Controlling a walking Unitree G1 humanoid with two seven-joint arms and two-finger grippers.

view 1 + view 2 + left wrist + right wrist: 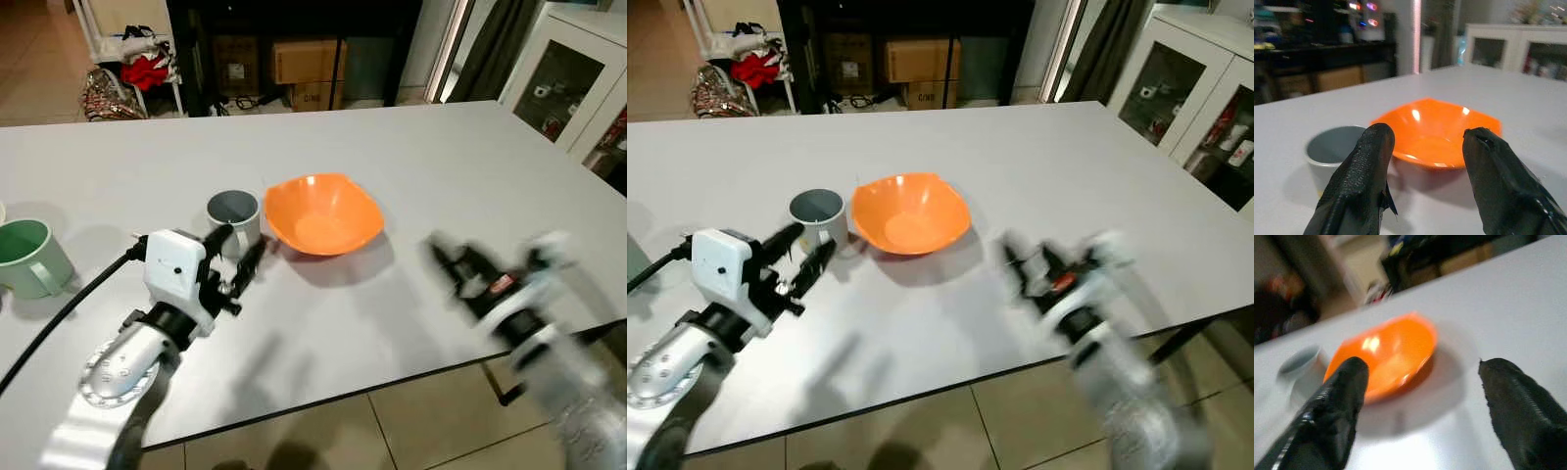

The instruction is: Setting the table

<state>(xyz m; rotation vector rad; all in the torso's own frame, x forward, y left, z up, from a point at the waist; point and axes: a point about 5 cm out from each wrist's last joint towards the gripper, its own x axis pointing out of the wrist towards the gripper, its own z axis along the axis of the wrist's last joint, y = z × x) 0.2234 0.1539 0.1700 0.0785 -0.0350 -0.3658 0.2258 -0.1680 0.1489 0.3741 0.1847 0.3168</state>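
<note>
An orange bowl (323,212) sits mid-table with a grey mug (235,215) touching or nearly touching its left side. A green mug (29,257) stands at the left edge of my view. My left gripper (243,241) is open just in front of the grey mug, higher than its rim; the left wrist view has its fingers (1366,166) framing the grey mug (1332,147) and the orange bowl (1435,132). My right gripper (447,262) is blurred by motion, well above the table to the right of the bowl. It is open, with the orange bowl (1386,352) ahead of it.
The white table (441,157) stretches far back and right; its front edge (392,382) runs just below my arms. A white glass-door cabinet (573,78) stands at the right. Cardboard boxes (309,61) and a rack with clothes (137,59) lie beyond the far edge.
</note>
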